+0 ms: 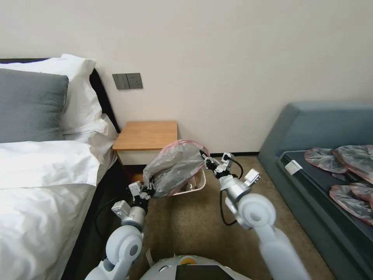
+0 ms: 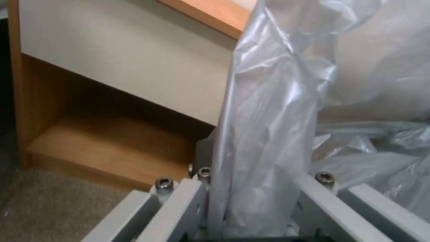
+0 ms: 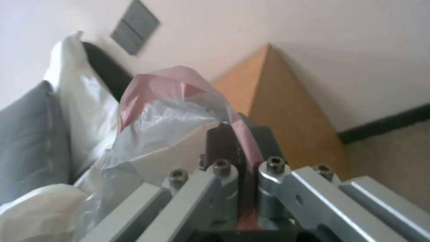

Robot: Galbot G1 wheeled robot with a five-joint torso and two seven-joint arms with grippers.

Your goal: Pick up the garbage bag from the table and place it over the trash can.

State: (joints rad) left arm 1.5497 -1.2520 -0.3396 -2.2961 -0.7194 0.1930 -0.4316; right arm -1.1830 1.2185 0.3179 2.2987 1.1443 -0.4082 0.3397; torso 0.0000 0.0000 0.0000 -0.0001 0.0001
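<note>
Garbage bag [image 1: 175,168]: one, grey translucent plastic with a pinkish-red rim; you have it stretched between both claws at the centre of the head view, held in the air above the trash can and below the front edge of the tabletop.

Left claw [image 1: 149,191]: lower centre-left of the head view, clamped on the bag's lower left end. In your left wrist view the grey film [image 2: 268,134] runs up between the two fingers [image 2: 179,205], bunched into a column.

Right claw [image 1: 204,158]: centre of the head view, pinched tight on the bag's upper right edge. In your right wrist view the pink rim [image 3: 242,134] passes between the closed dark pads [image 3: 219,144].

Trash can [image 1: 193,185]: one, cream-beige, on the carpet directly under the bag; you see part of its rim and inner wall below the plastic.

Tabletop [image 1: 147,135]: orange-brown wood, bare, with a white drawer front [image 1: 136,157], just behind the bag and against the wall.

Bed [image 1: 42,171]: left of the frame, white linen, a grey pillow [image 1: 31,105] at upper left.

Sofa [image 1: 311,128]: blue-grey, right of the frame, with flattened grey-pink bags [image 1: 345,175] piled on its seat.

Wall switch panel [image 1: 127,81]: grey, upper left of centre.
</note>
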